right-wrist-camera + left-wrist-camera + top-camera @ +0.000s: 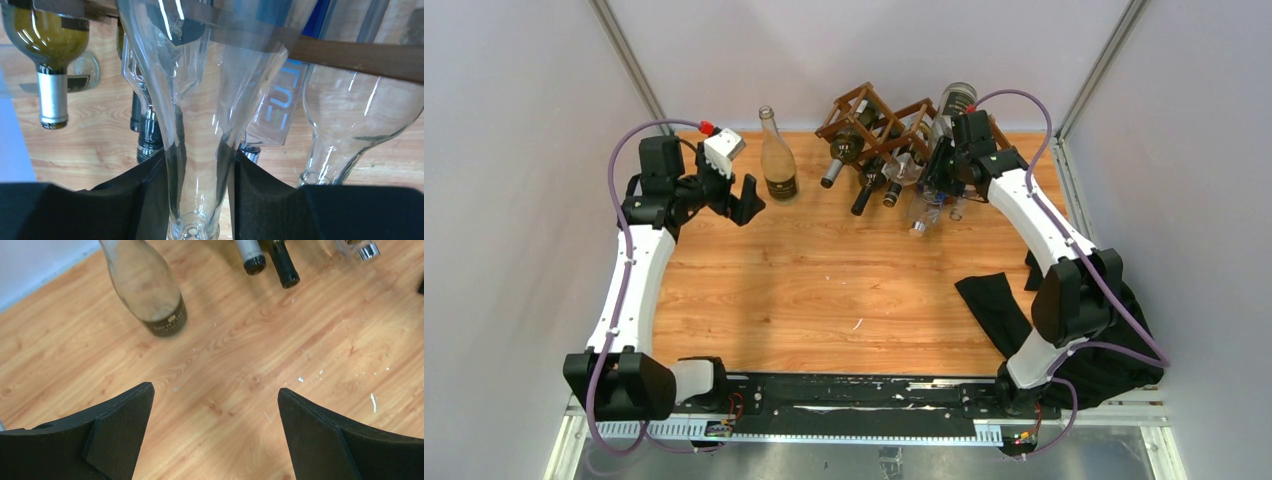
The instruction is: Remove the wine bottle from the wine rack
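Fingers of the right gripper [200, 165] were closed on the neck of a clear glass wine bottle [200, 100], at the centre of the right wrist view, with one black pad on each side of the glass. The bottle's shoulder lay in front of a wooden stick [350, 55] of the wine rack [879, 125], which showed through the glass. In the top view the rack stood at the upper centre of the frame on the wooden worktop [824, 290], with the right arm reaching to its right end. Other bottle necks [52, 100] poked out close on both sides of the held one.

To do this step well, the pull would probably need to run slowly and straight along the bottle's own axis, toward the lower part of the top view. That way the body would not catch a stick or drag the light rack along. Smooth tapering glass could slip through the pads, so a firm hold mattered.

The left gripper [746, 200] hung at the upper left with fingers spread wide, holding nothing, near an upright bottle [777, 160].
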{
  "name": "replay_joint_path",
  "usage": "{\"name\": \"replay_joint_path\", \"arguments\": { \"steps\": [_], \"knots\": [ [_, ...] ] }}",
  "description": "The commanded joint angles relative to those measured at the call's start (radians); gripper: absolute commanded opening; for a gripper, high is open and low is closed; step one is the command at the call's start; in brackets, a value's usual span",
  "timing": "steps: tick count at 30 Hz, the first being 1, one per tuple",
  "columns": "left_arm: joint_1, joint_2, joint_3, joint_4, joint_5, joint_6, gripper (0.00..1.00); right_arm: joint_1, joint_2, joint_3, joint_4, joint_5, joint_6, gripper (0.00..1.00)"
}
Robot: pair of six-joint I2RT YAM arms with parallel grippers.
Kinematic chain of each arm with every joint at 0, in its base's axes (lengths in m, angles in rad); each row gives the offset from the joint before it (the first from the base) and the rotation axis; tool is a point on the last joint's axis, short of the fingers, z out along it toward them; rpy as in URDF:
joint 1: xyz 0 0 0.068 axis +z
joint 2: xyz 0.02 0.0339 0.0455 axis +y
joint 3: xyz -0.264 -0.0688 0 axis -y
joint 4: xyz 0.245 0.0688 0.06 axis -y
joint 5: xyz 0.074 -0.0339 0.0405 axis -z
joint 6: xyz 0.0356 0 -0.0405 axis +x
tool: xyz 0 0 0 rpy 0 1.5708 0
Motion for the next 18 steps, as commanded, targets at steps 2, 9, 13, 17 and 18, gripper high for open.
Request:
{"name": "replay_joint_path", "arguments": {
  "steps": [2,9,13,17,18],
  "knots": [
    [0.0,-0.05,-0.024,-0.109,0.017,0.038,1.0,0.004,-0.048,-0.03,0.05,-0.032,-0.008,0.2],
    [0.0,-0.085,-0.029,-0.111,0.067,0.027,1.0,0.005,-0.144,-0.025,0.075,-0.037,-0.016,0.0],
    [-0.001,-0.098,-0.029,-0.12,0.1,0.045,1.0,0.004,-0.225,-0.019,0.095,-0.031,-0.028,0.0],
    [-0.001,-0.11,-0.029,-0.121,0.117,0.072,1.0,0.005,-0.305,-0.024,0.111,-0.055,-0.021,0.0],
    [-0.001,-0.113,-0.029,-0.121,0.12,0.075,1.0,0.006,-0.313,-0.025,0.111,-0.067,-0.019,0.0]
  ]
}}
